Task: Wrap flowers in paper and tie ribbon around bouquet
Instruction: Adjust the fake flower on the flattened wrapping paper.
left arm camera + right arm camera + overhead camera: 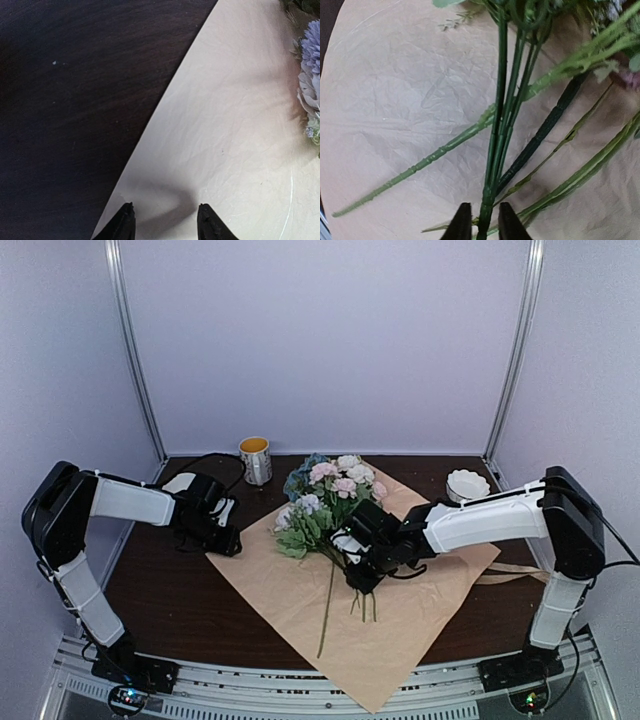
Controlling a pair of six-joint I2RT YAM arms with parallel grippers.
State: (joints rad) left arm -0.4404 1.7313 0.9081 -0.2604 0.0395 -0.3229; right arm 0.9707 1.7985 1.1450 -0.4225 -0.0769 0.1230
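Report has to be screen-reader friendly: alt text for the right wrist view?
The right gripper straddles a tight bundle of thin green flower stems, seen close up. More stems fan out to either side over crinkled tan paper that fills nearly the whole frame.

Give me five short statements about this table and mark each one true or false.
1. The paper lies tan face up. True.
2. The flowers are already wrapped. False: they lie loose on the open paper.
3. The right jaws straddle the stems. True.
4. The left jaws grip a flower. False: they stand open at the paper's edge.
5. A white bowl sits at the back right. True.
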